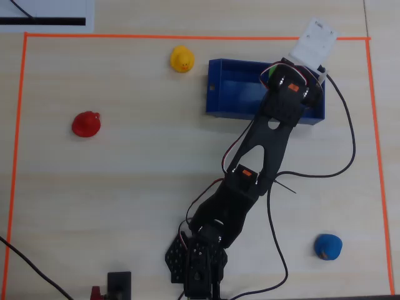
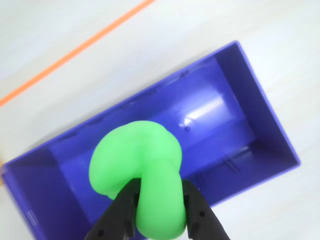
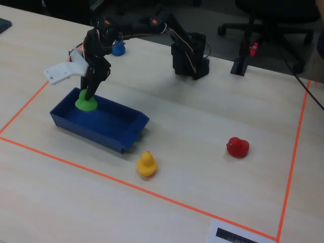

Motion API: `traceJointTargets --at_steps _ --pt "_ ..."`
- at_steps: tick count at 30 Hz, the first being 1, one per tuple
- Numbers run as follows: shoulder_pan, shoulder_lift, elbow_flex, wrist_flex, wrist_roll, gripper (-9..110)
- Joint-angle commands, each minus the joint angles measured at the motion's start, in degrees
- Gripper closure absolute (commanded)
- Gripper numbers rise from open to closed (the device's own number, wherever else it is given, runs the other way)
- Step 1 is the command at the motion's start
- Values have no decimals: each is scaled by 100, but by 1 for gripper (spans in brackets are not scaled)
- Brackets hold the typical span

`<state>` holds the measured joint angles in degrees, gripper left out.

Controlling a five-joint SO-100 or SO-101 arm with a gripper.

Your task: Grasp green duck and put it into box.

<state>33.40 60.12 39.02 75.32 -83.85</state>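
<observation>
So the arm is basically at the finish line here: the gripper [image 2: 159, 200] is squeezing the green duck [image 2: 137, 170] between its two black fingers, jaws narrowed down onto the duck's body, and it's hanging the thing right over the box [image 2: 260, 105]. In the wrist view the duck is sitting in front of the blue floor of the box, toward one end of it rather than the middle, and in the fixed view the duck [image 3: 86, 103] is showing just above the box wall [image 3: 96, 129], at the end of the box farthest from the yellow duck [image 3: 146, 164]. I honestly can't tell whether it's already touching the box floor or floating a bit above it. From overhead only a sliver of green [image 1: 272, 70] is peeking out past the wrist, over the box [image 1: 232, 87]. My read: the pick and the carry are looking done, and what's left is opening up, letting the duck drop inside, and pulling the arm away. The yellow duck [image 1: 181, 59] is sitting just outside the box, the red duck [image 1: 85, 124] is well away from it, and the blue duck [image 1: 327, 246] is far off too, all untouched.
</observation>
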Motion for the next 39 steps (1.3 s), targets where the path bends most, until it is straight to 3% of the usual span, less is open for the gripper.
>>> traceJointTargets --at_steps 1,14,22,26,34,39 --pt "202 -88 -492 -97 -132 101" --pt "606 -984 -809 -387 -439 101" --pt "756 -1169 -853 -527 -765 87" --pt "756 -1187 -896 -483 -773 86" --pt "598 -527 -747 -290 -677 87" --pt "176 492 -703 -642 70 91"
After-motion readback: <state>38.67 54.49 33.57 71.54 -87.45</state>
